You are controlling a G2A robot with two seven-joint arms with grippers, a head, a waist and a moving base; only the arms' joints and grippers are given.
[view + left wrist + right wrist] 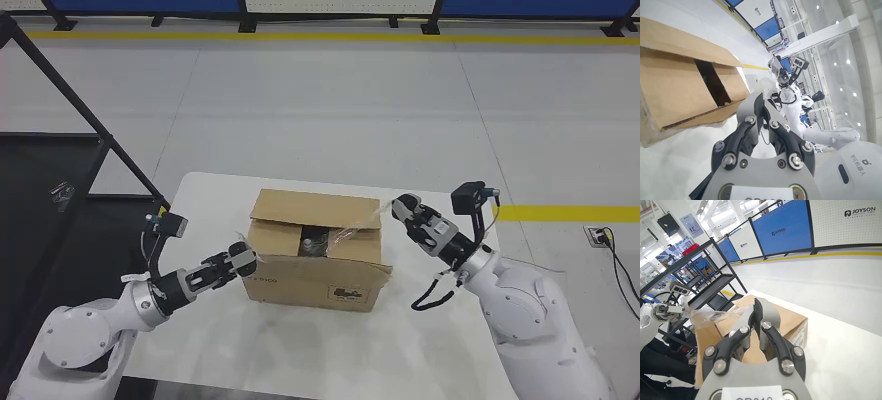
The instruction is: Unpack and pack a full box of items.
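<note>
An open cardboard box [315, 268] stands mid-table with a dark item [315, 242] showing inside. My right gripper [398, 207] hovers just past the box's right far corner, shut on a clear plastic bag [358, 224] that stretches over the box to my left gripper. The right wrist view has the bag [723, 314] running from those shut fingers [764, 311] across the box [791, 321]. My left gripper [244, 256] sits against the box's left side, fingers [758, 106] shut. Clear plastic [764, 85] shows just beyond their tips; it is pinched between them.
The white table [210, 200] has bare room in front of the box and on both sides. A black metal rack [70, 100] stands off the table's left edge. The floor lies beyond the far edge.
</note>
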